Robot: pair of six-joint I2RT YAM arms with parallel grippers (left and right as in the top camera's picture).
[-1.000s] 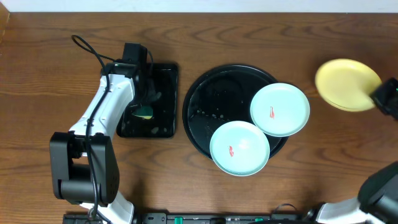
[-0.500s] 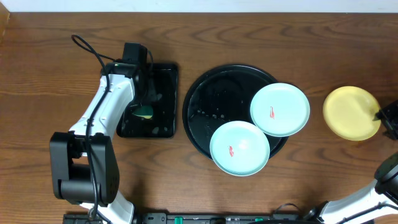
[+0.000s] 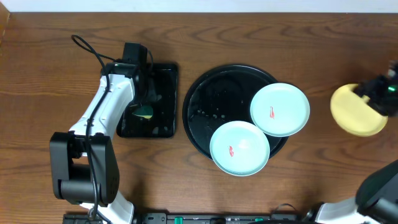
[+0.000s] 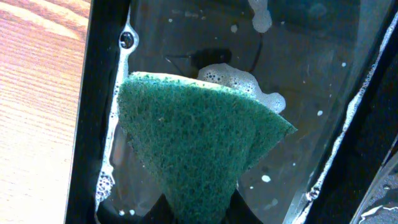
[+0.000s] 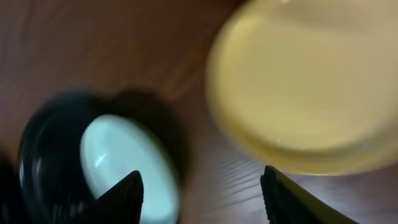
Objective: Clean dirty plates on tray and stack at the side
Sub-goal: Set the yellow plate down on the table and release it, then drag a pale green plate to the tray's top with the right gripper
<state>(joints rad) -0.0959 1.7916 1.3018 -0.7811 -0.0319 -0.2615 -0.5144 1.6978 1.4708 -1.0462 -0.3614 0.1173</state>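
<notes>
Left gripper (image 3: pixel 147 102) is clamped on the sponge (image 4: pixel 199 155) and hangs over the small tray (image 3: pixel 163 74) just left of the tray (image 3: pixel 211 93). Right gripper (image 5: pixel 202 196) has its jaws apart with nothing between them. It sits over the far-right edge of the yellow plate (image 3: pixel 356 113), which lies right of the tray, well apart from it. Two mint plates (image 3: pixel 280 109) sit on the tray's right and front sides, touching each other, both overhanging the rim and both red-smeared, so I judge them uncleaned.

Risks as I see them:
- The right gripper is so far above the yellow plate's rim that a sideways move should pass over it.
- Lifting one mint plate could drag or tip the other, since they touch and overhang.
- The wet sponge may drip suds on the table (image 3: pixel 50 37) on its way over.

Left wrist view shows suds and water in the small tray; overhead shows only a green scrap. Right wrist view, though blurred, shows the jaw gap that overhead hides. Only overhead shows the smears.
</notes>
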